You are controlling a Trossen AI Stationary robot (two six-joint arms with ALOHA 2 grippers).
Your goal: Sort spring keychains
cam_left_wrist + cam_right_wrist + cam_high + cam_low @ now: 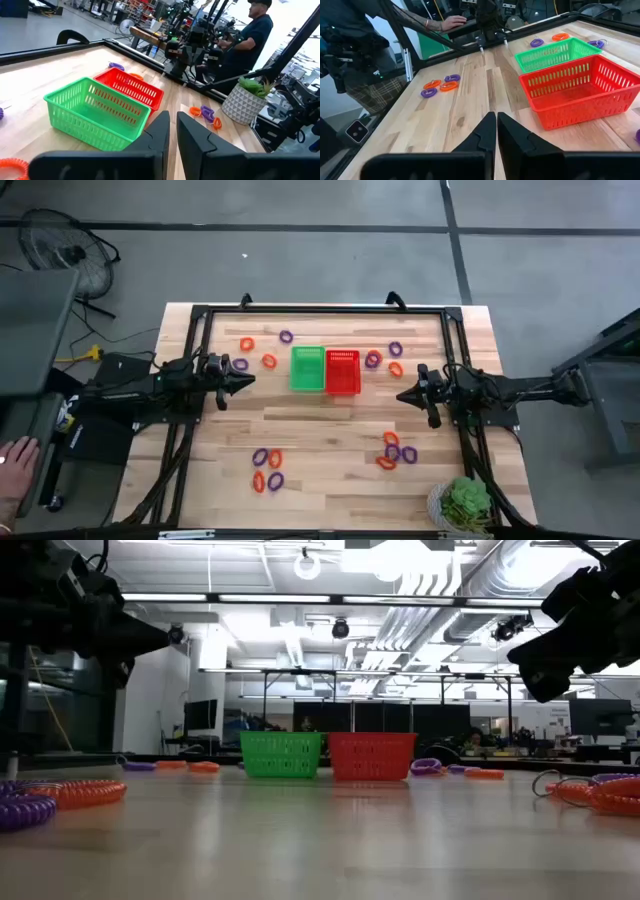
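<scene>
Orange and purple spring keychains lie flat on the wooden table in four groups: far left [247, 343], far right [394, 350], near left [267, 468] and near right [393, 452]. A green mesh basket [307, 368] and a red one [342, 372] stand side by side at the table's middle. My left gripper [250, 378] hovers left of the green basket, shut and holding nothing; its fingers [172, 131] point at the baskets. My right gripper [402, 395] hovers right of the red basket [580, 90], also shut and holding nothing, above the table.
A potted plant in a white pot [462, 502] stands at the table's near right corner. A black frame [320, 309] runs along the far edge and both sides. Persons stand beyond the table ends [252, 35]; a hand [15, 452] shows at the left.
</scene>
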